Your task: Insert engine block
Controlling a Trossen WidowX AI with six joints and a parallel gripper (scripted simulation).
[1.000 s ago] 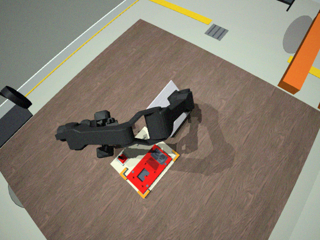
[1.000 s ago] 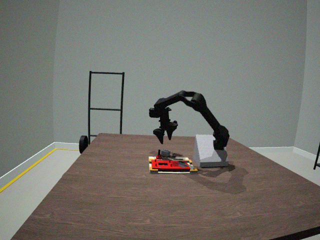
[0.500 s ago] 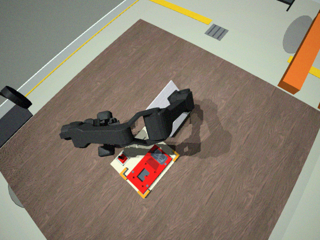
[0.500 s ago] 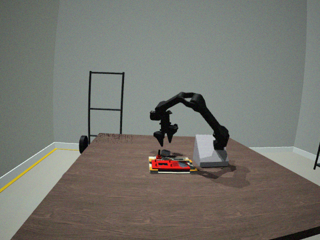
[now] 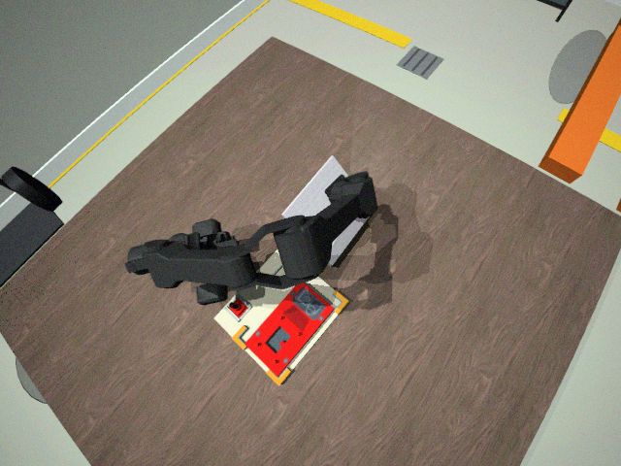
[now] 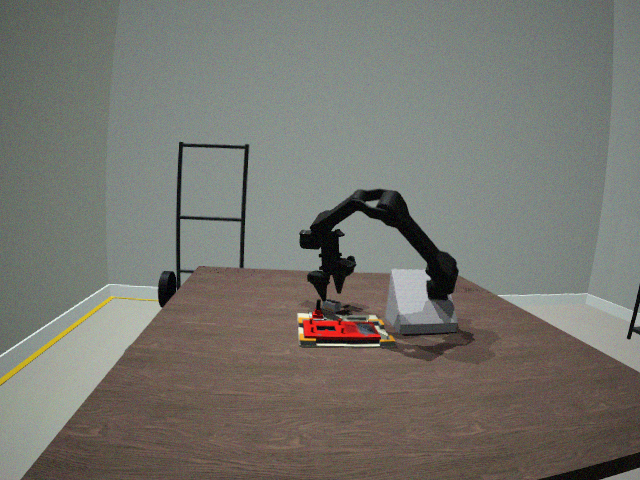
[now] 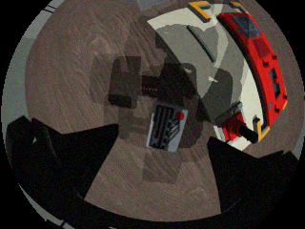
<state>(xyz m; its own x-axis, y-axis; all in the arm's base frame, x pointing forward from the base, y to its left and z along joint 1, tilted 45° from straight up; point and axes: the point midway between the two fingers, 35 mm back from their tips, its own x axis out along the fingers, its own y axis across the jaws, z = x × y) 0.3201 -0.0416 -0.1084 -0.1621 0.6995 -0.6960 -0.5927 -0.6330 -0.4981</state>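
Note:
The engine block [image 6: 331,306] [image 7: 168,128] is a small grey block with dark slots and a red dot on top. It lies on the table beside the cream base plate [image 5: 224,316] [image 7: 175,20]. The arm hides it in the top view. My gripper [image 6: 331,296] [image 7: 165,135] is open and empty, pointing down above the block, with one finger on each side in the wrist view. The red car body [image 5: 293,323] [image 6: 345,338] [image 7: 259,54] lies on the plate within orange corners. Its opening [image 5: 276,339] [image 7: 273,81] is empty, and a small red rib juts in at one side.
A small red fixture with an upright black knob [image 5: 237,305] [image 6: 317,311] [image 7: 233,126] stands on the plate's corner near the block and one finger. A pale grey wedge [image 5: 313,185] [image 6: 405,304] stands beyond the plate, beside the arm's base.

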